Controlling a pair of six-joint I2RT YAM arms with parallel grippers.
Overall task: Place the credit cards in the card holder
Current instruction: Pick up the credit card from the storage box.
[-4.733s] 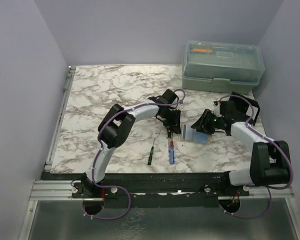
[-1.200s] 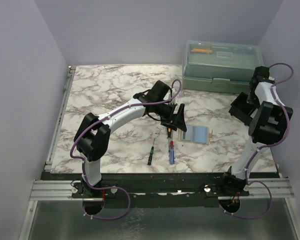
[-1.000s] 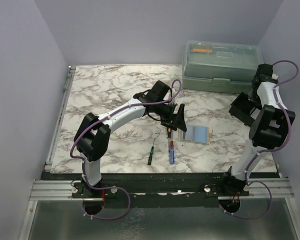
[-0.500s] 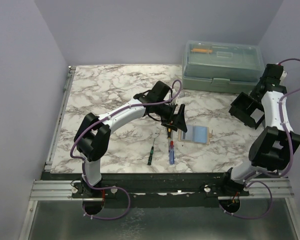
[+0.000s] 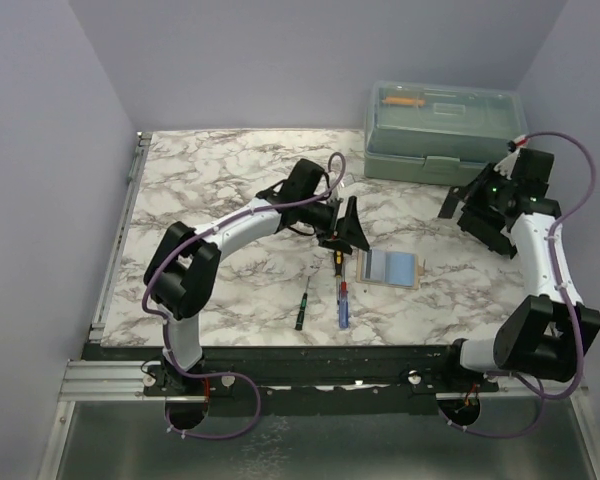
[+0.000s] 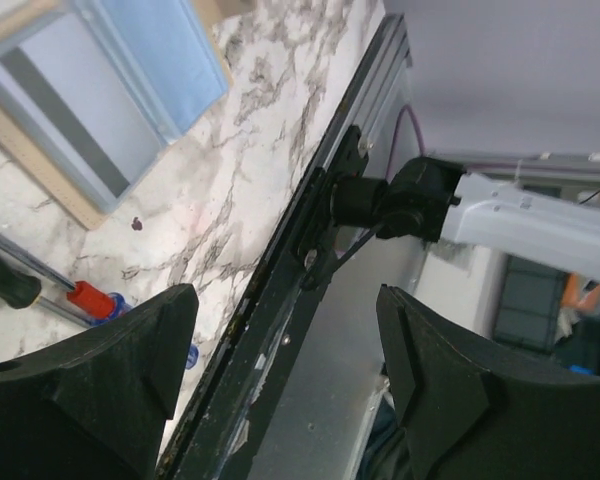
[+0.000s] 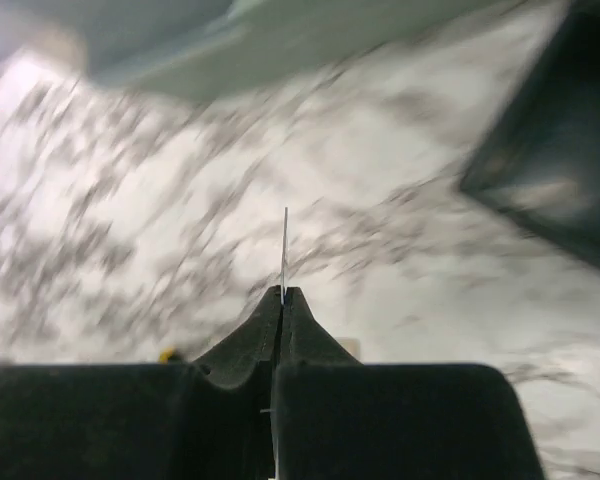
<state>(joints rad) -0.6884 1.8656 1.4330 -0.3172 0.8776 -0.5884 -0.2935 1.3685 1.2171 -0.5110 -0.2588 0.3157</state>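
The tan card holder (image 5: 361, 266) lies open on the marble table, a bluish credit card (image 5: 392, 265) lying on it. In the left wrist view the holder's tan edge (image 6: 42, 172) and blue cards (image 6: 120, 90) fill the top left corner. My left gripper (image 5: 346, 226) hovers open just left of the holder, empty, its jaws wide apart (image 6: 285, 335). My right gripper (image 5: 452, 207) hangs over the table right of the holder, in front of the toolbox. It is shut (image 7: 283, 293) on a thin card (image 7: 284, 250) seen edge-on.
A translucent green toolbox (image 5: 445, 130) stands at the back right. Three screwdrivers lie near the front: green (image 5: 301, 310), blue and red (image 5: 343, 303), yellow and black (image 5: 337, 262). The table's front rail (image 6: 280, 300) runs through the left wrist view.
The right arm has swung up, back and right from the card holder, its gripper now pointing toward the table's middle. The left gripper has risen beside the holder.
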